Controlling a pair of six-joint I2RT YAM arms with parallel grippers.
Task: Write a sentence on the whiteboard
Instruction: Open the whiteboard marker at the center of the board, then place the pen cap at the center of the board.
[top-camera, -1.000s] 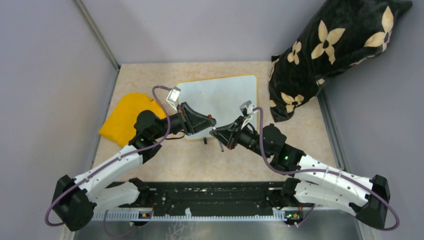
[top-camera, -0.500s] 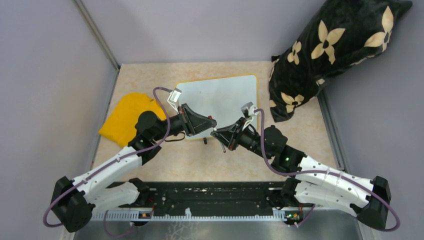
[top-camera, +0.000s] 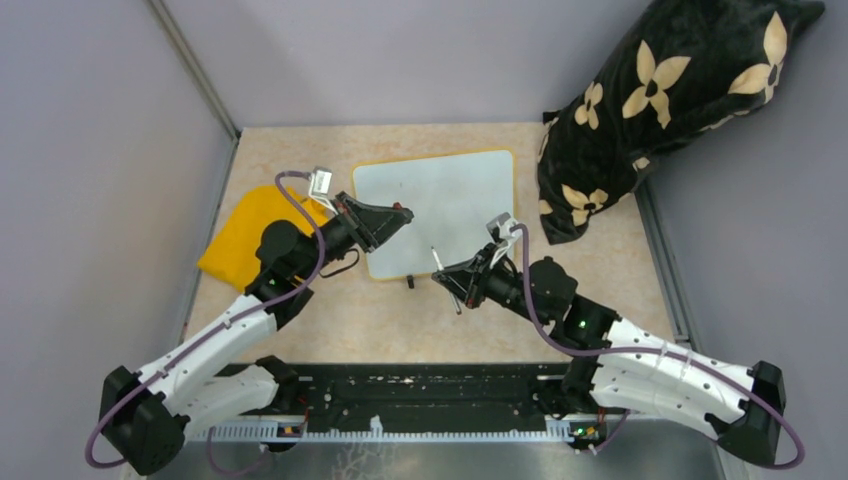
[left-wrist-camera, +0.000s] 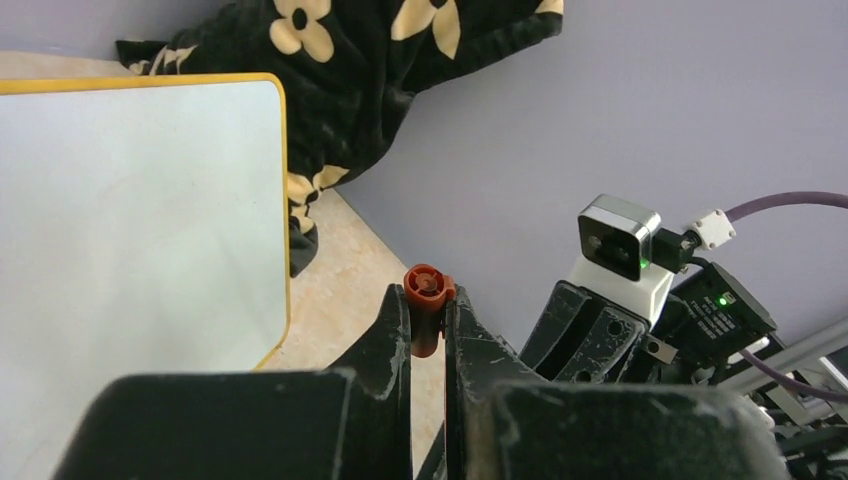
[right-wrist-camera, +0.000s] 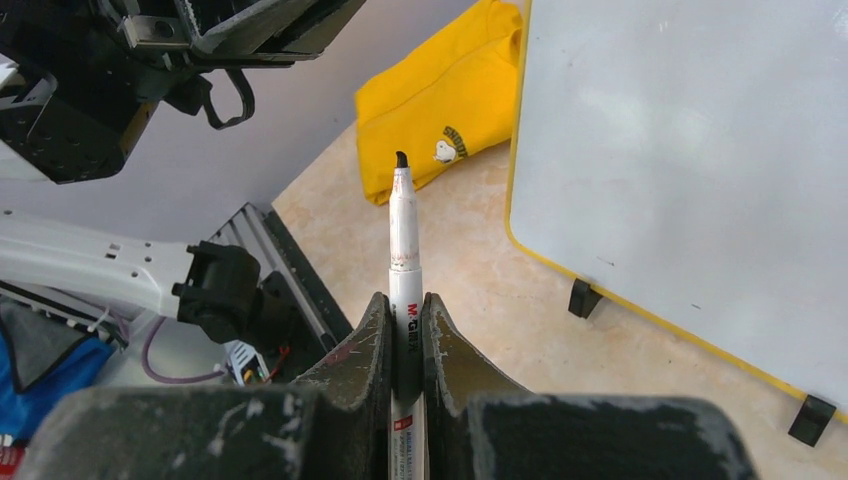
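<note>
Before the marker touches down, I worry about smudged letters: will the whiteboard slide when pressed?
Likely a little: the whiteboard looks thin and light, lying on a smooth table. Its small black feet may add grip. It looks rigid, so flexing seems unlikely.

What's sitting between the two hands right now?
Only the whiteboard, its near part bare, in the top view; the left hand pinches an orange cap, the right hand holds the uncapped marker.

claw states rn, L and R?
Left claw: closed on a red-orange marker cap.
Right claw: closed on the white marker, tip bare.
</note>
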